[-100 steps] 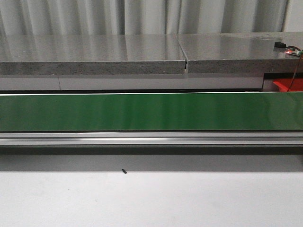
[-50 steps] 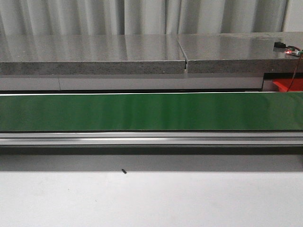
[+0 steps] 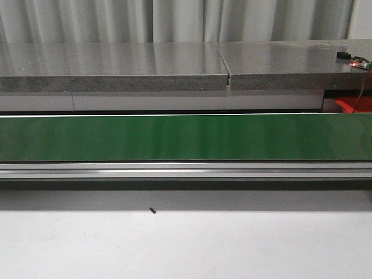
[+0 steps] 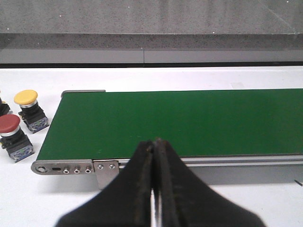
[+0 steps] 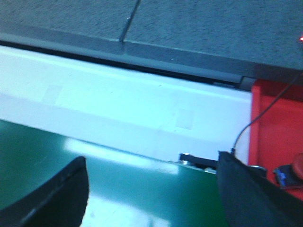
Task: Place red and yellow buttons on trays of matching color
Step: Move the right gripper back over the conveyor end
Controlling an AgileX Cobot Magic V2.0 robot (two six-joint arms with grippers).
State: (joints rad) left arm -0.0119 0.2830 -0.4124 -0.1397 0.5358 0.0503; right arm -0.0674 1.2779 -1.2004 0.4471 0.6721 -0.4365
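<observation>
— Anything changed on the long green conveyor belt (image 3: 186, 138)?
— No, nothing has moved. My left gripper (image 4: 155, 156) is clenched, empty; my right gripper (image 5: 151, 189) is spread.
— The buttons?
— The yellow mushroom-cap button (image 4: 26, 98) and red mushroom-cap button (image 4: 9, 124) sit beside the belt's end, unpicked.

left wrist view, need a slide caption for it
Shut left gripper above the green conveyor belt, with yellow button and red button beside its end.

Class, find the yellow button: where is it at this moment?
The yellow button shows only in the left wrist view, on the white table just off the end of the green belt, next to the red button.
</observation>
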